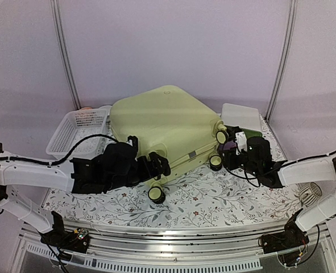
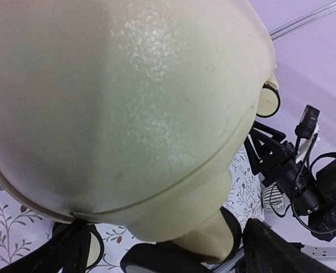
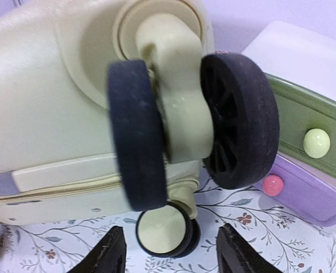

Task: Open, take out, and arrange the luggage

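The closed luggage (image 1: 162, 122) lies shell-up in the middle of a flowered cloth (image 1: 213, 199), a basket (image 1: 77, 133) just beside it on the left and a drawer box (image 1: 241, 116) at its right corner.

Both arms reach in from the near edge. The left claw (image 1: 159, 165) is at the case's near corner. The left wrist view shows its fingers (image 2: 71, 250) spread wide on either side of a wheel (image 2: 179, 256), gripping nothing. The right claw (image 3: 172, 230) is also parted and empty. It sits low at the right-hand end, facing a twin caster (image 3: 190, 119).

The shell looks stiff, smooth and rounded, so a two-finger claw would likely slide off any broad face. The case is also the bulkiest thing on the table, probably too heavy to lift outright and better pushed or tipped. Its wheels may let it roll away under a sideways shove.

The likeliest holds are the narrow parts: a caster's stem, or the lip along the seam (image 1: 185, 156) where the two halves meet. That seam runs along the side facing the arms and shows as a thin line in the right wrist view. No zip pull or carry handle can be made out, so where the opening starts cannot be told.
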Robot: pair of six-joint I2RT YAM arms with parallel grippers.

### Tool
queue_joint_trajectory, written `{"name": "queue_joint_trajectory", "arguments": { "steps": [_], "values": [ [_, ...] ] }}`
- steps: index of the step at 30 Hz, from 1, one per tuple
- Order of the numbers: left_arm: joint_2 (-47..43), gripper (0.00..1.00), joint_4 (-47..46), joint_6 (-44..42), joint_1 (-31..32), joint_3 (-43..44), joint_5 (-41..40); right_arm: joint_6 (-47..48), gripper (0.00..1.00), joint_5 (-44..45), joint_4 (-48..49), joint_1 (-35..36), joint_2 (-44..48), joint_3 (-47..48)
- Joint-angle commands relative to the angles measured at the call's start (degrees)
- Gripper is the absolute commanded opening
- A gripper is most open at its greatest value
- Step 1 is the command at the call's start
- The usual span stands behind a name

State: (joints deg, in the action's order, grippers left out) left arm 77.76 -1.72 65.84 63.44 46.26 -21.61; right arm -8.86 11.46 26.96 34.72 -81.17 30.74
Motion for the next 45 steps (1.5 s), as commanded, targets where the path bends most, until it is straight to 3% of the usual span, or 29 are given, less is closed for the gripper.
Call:
{"name": "queue_joint_trajectory", "arguments": {
  "steps": [1, 5, 9, 11, 20, 27, 34, 45],
  "values": [
    [0.1, 0.96, -1.6, -3.9, -4.0, -0.1, -3.0, 3.2, 0.61, -6.7, -2.2, -0.2, 6.6, -1.2],
    [-1.9, 0.95, -2.1, -7.2, -5.3, -1.2, -1.8, 4.1, 0.72, -7.7, -6.7, -0.3, 11.7, 0.4],
    [-4.1, 0.96, 0.5, -9.0, -6.3, -1.5, -1.9, 3.8, 0.94, -13.3, -12.6, -2.4, 15.3, 5.4],
    [-5.6, 0.97, 1.3, -9.5, -6.9, -2.2, -1.5, 3.1, 1.0, -15.3, -16.8, -4.0, 14.7, 9.7],
    [-11.5, 0.98, 6.1, -10.9, -9.9, -5.0, 1.0, 6.2, 0.99, -11.7, -35.8, -7.0, 3.6, 27.3],
    [-14.3, 0.98, 6.2, -16.3, -17.0, -5.5, 13.7, 5.5, 1.0, -17.2, -43.0, -11.3, -2.0, 33.4],
    [-16.5, 0.98, 3.9, -18.3, -24.7, -7.1, 22.1, 8.2, 0.86, -21.2, -46.7, -11.9, -6.6, 36.7],
    [-11.2, 0.98, 1.6, -21.9, -35.9, -2.8, 33.1, 11.5, 0.59, -28.0, -48.0, -11.5, -7.1, 38.1]
  ]
}}
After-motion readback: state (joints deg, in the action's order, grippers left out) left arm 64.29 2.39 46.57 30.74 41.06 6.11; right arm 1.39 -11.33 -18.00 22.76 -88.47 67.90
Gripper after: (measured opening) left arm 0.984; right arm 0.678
